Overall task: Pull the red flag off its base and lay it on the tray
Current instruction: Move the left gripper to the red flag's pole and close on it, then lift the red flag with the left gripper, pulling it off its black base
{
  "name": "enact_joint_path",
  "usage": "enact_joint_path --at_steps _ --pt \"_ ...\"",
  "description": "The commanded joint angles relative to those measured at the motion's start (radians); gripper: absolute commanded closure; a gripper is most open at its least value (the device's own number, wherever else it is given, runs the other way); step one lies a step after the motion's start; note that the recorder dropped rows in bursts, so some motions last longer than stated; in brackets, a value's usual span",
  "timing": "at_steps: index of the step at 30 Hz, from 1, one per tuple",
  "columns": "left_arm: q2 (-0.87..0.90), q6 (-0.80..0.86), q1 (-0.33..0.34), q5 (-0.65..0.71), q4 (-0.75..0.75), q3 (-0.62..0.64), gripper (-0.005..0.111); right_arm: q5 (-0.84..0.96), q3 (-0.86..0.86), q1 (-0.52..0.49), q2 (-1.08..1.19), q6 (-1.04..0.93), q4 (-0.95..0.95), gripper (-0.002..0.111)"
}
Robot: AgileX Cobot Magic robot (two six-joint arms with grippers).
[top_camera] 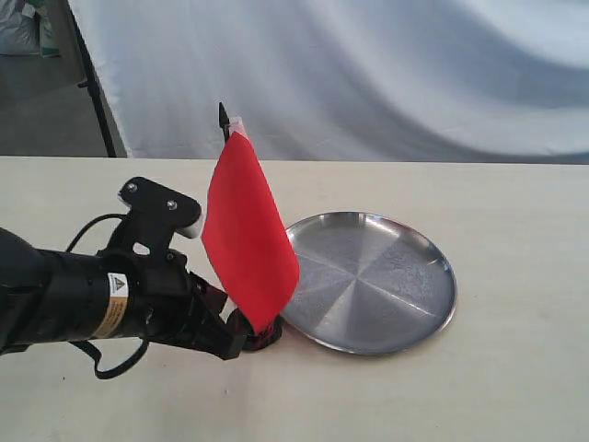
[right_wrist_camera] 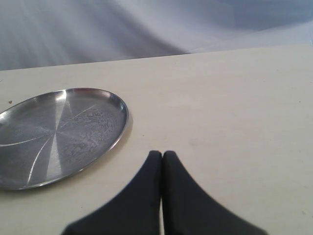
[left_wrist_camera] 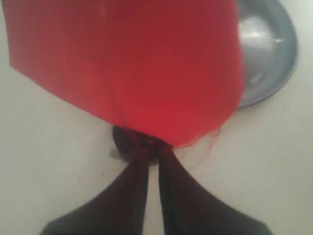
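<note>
One red flag (top_camera: 248, 230) stands in its base (left_wrist_camera: 126, 143) — stick near-upright, tip up.

Red flag (top_camera: 248, 230) upright on small black base (top_camera: 267, 336), mid-table toward near edge, pointed stick tip up. Cloth draped over most of base. Left gripper (top_camera: 235, 345) well above table, in from left edge, fingertips still short of stick. Silver tray (top_camera: 368, 281) just beside base, on side toward right edge.
</note>
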Motion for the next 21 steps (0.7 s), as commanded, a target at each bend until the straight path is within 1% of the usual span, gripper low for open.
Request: enact_joint_path --at_steps 1,5,6,7,9,15,21 --pt "0.095 -0.004 -0.009 0.052 0.001 -0.028 0.079 -0.004 -0.001 -0.002 -0.006 -0.001 -0.007 0.109" --pt "0.159 -0.004 -0.009 0.041 0.001 -0.067 0.047 -0.004 -0.001 -0.002 -0.006 -0.001 -0.007 0.109" --pt "0.173 -0.004 -0.009 0.036 0.001 -0.081 0.041 -0.004 -0.001 -0.002 -0.006 -0.001 -0.007 0.109" --pt "0.184 -0.004 -0.009 0.033 0.001 -0.095 0.039 -0.004 -0.001 -0.002 -0.006 -0.001 -0.007 0.109" --pt "0.209 -0.004 -0.009 0.034 0.001 -0.125 0.039 -0.004 -0.001 -0.002 -0.006 -0.001 -0.007 0.109" --pt "0.269 -0.004 -0.009 0.032 0.001 -0.204 0.051 -0.004 -0.001 -0.002 -0.006 -0.001 -0.007 0.109" --pt "0.308 -0.004 -0.009 0.031 0.001 -0.251 0.051 -0.004 -0.001 -0.002 -0.006 -0.001 -0.007 0.109"
